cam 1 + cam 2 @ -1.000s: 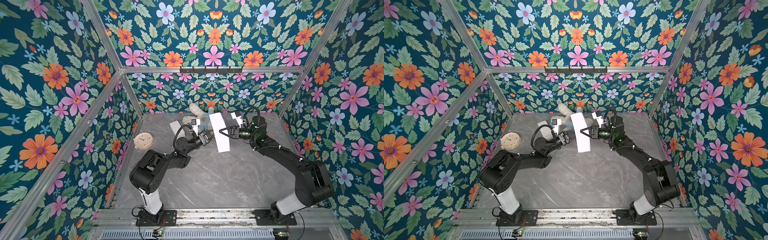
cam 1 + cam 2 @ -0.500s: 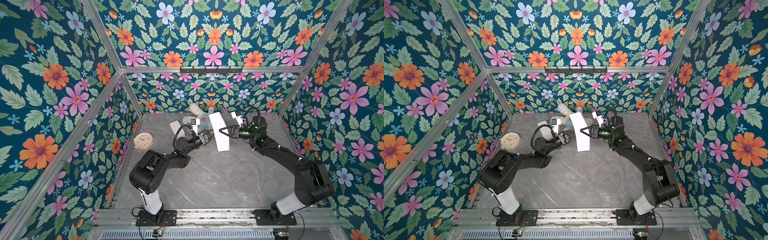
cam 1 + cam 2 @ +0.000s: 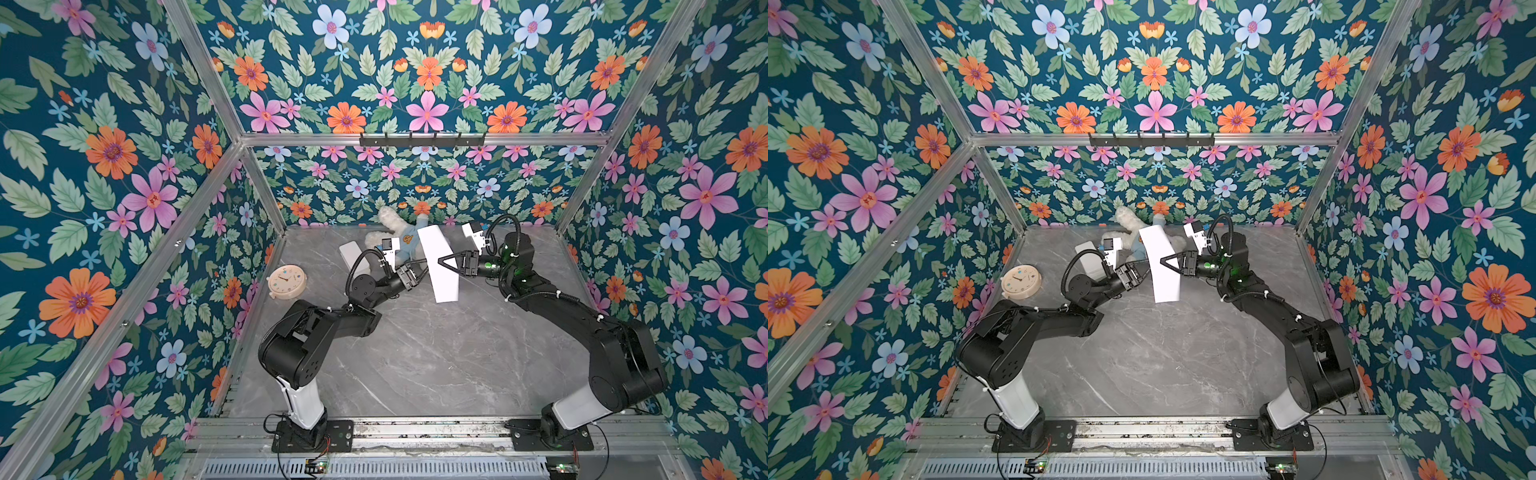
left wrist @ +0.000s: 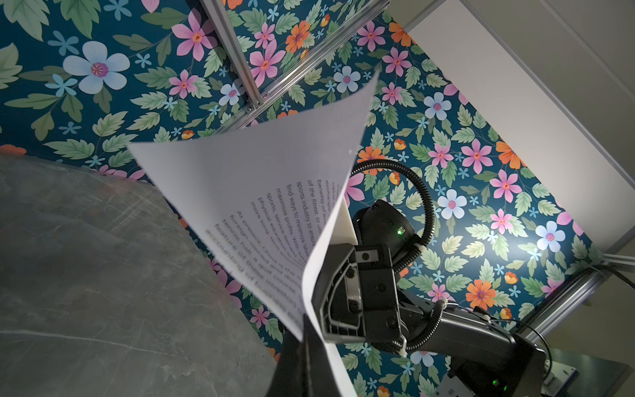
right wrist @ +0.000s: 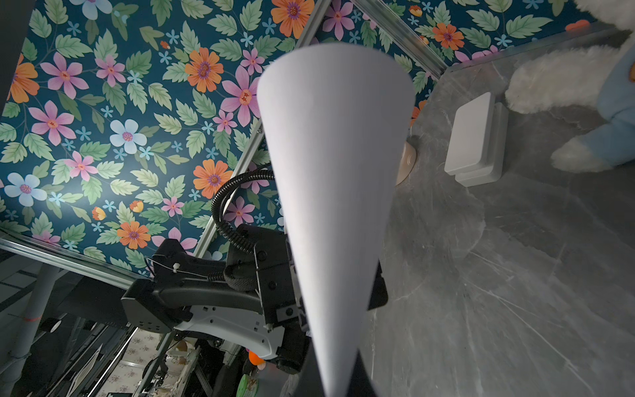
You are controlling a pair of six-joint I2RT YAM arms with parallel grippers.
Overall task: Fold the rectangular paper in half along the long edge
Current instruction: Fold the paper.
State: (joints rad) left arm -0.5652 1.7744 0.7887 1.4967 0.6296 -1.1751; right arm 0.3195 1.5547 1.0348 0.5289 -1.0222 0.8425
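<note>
paper (image 4: 254, 192) print in left wrist, blank elsewhere

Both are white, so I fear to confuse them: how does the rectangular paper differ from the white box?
The rectangular paper is lifted and curved; the white box lies flat on the table. The paper is a thin sheet with printed text on one face; the box is thick, with rounded corners and no visible print. Both are white and rectangular.

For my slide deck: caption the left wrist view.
Left gripper and right gripper pinch a thin white printed paper sheet, curled above the grey marbled tabletop.
</note>
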